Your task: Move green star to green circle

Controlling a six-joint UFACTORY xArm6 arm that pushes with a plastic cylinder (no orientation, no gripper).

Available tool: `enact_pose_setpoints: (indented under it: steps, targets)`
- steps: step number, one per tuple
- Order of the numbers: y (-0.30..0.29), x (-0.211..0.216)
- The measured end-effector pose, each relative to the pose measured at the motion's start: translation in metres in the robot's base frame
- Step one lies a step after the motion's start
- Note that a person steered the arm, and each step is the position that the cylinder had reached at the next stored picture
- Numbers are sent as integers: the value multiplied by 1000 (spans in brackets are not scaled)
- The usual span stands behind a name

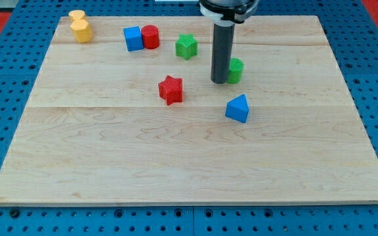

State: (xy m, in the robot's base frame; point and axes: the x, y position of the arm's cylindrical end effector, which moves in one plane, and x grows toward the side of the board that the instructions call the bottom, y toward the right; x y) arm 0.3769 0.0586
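The green star (186, 46) sits near the view's top, a little left of centre. The green circle (235, 70) stands to its lower right, partly hidden behind my dark rod. My tip (219, 81) rests on the board right against the green circle's left side, to the lower right of the green star and apart from it.
A red star (170, 89) lies left of my tip and a blue triangle (237, 108) below the green circle. A blue cube (132, 39) and red cylinder (150, 37) touch at the top left. Two yellow blocks (79, 27) sit at the top left corner of the wooden board (189, 164).
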Motion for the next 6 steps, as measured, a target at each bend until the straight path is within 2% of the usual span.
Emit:
enact_pose_setpoints:
  steps: [1, 3, 6]
  targets:
    - [6, 0]
    - [-34, -6]
    - [-34, -94]
